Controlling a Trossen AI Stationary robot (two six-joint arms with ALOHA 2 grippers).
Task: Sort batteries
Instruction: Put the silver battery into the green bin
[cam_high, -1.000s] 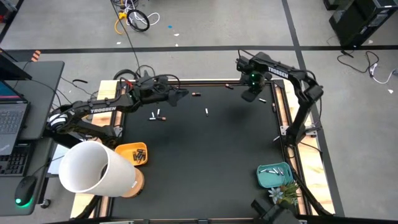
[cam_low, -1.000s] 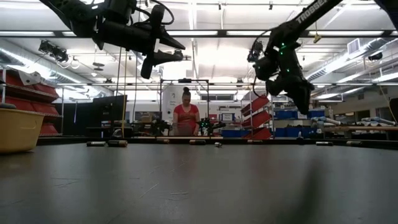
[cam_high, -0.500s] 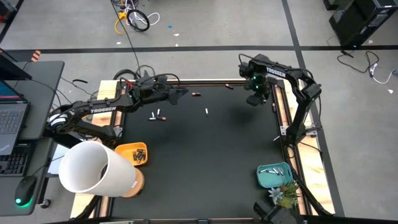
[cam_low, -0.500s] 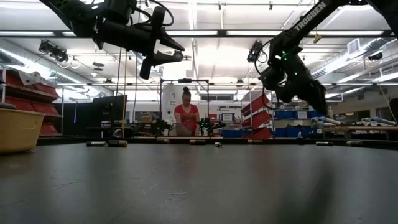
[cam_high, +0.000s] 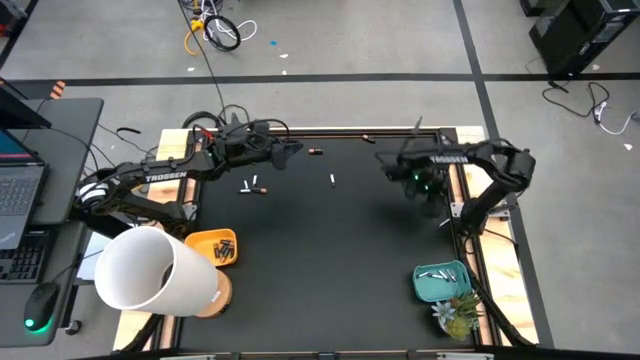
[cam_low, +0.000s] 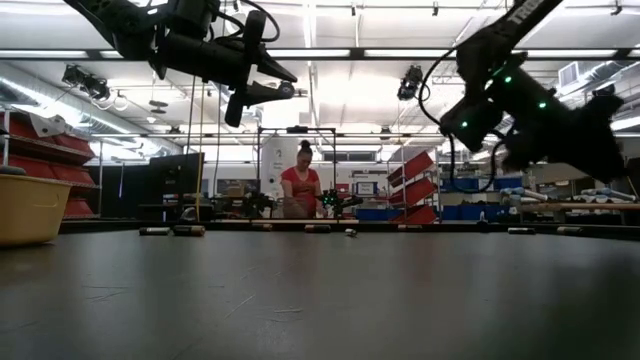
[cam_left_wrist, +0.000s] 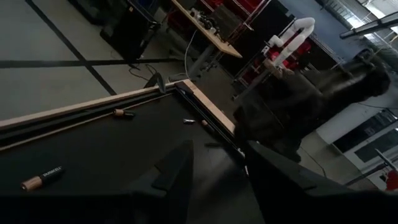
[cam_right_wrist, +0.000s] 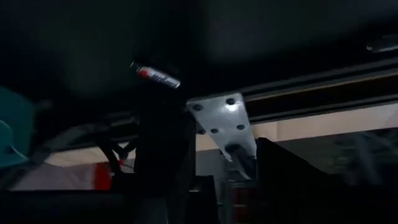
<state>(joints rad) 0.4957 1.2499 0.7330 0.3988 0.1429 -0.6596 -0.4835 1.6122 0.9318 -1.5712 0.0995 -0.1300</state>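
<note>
Right tool (cam_high: 425, 183) hangs over the bench's right side near the rail, fingers apart with nothing between them. Its wrist view shows a white battery (cam_right_wrist: 155, 74) lying on the dark mat just beyond the fingers (cam_right_wrist: 163, 155). Left tool (cam_high: 283, 152) hovers near the far left edge, released too and empty.

Loose batteries lie scattered across the far half of the bench (cam_high: 330, 250): a cluster (cam_high: 250, 186) below the left tool, one near the middle (cam_high: 333, 179), more along the far rail (cam_high: 315, 151). Dark ones sit in the yellow bin (cam_high: 222, 247) at front left, pale ones in the teal bin (cam_high: 440, 272) at front right.

Each battery looks light, stiff and smooth, and, being round, likely to roll if nudged. Best taken across the middle of the barrel, with the fingers square to its length and low to the mat.

Matte black and flat, the mat probably offers some grip, with wooden rails at the edges. A white cylinder (cam_high: 150, 270) stands at the front left corner, a small plant (cam_high: 455, 312) by the teal bin. Beyond the bench the low view shows a workshop with shelving, ceiling lights and a person (cam_low: 300, 185) at a far table.
</note>
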